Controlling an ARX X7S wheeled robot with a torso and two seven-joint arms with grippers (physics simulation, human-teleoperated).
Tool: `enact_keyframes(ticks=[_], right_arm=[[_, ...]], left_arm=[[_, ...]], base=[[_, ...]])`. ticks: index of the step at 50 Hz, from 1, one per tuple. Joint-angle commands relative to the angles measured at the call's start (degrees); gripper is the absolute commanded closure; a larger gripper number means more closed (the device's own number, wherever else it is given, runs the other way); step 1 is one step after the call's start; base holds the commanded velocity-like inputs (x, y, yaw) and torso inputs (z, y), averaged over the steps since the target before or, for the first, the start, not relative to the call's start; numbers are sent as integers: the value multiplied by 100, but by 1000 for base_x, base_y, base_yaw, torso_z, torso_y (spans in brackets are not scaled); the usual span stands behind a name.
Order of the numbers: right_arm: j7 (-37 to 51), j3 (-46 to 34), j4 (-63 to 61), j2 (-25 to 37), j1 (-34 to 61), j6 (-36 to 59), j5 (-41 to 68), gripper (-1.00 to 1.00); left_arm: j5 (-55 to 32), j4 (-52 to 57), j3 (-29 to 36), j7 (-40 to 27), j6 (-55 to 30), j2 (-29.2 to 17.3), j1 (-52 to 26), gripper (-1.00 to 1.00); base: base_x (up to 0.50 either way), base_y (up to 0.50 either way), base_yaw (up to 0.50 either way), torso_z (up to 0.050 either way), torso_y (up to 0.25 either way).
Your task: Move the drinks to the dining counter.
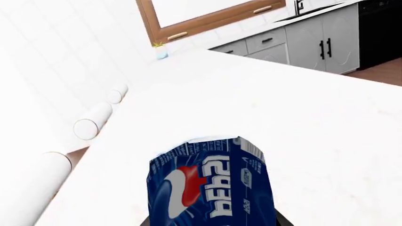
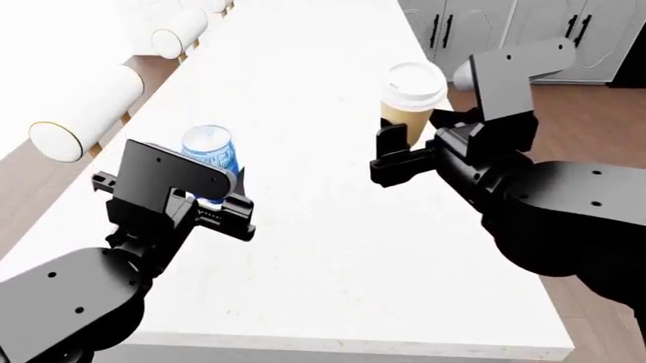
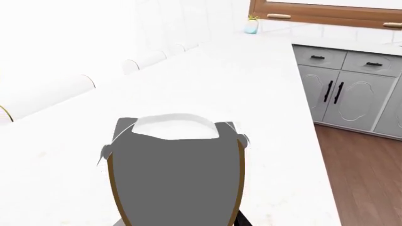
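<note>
My left gripper (image 2: 224, 198) clamps the soda can (image 2: 211, 160) at nine o'clock; my right gripper (image 2: 404, 147) clamps the coffee cup (image 2: 411, 97) at one. I should lower both level onto the dining counter (image 2: 333, 249).

In the head view, the can (image 2: 210, 160) is on the left over the counter (image 2: 333, 249), inside the left gripper (image 2: 217, 198). The cup (image 2: 412, 97) is on the right, farther back, inside the right gripper (image 2: 404, 147). Cabinets (image 2: 504, 34) stand behind on the right.
</note>
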Motion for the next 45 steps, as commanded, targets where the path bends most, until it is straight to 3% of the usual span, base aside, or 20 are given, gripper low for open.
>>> enact_keyframes(ticks=[1, 14, 15, 40, 45], right_arm=[[-12, 38, -57, 34, 27, 32, -13, 100], [32, 52, -114, 66, 20, 28, 40, 100], [34, 55, -116, 70, 17, 24, 43, 100], [49, 65, -152, 109, -2, -11, 84, 100], [39, 104, -216, 114, -45, -52, 164, 100]], left_arm=[[16, -24, 2, -47, 71, -7, 46, 100], [-40, -19, -16, -14, 135, -15, 131, 100], [-60, -8, -20, -23, 113, -19, 121, -100], [-51, -3, -33, -45, 151, -71, 142, -100], [-472, 255, -409, -179, 147, -146, 176, -100]], base=[[0, 0, 0, 0, 0], [0, 0, 0, 1, 1], [0, 0, 0, 0, 0], [0, 0, 0, 0, 0], [0, 0, 0, 0, 0]])
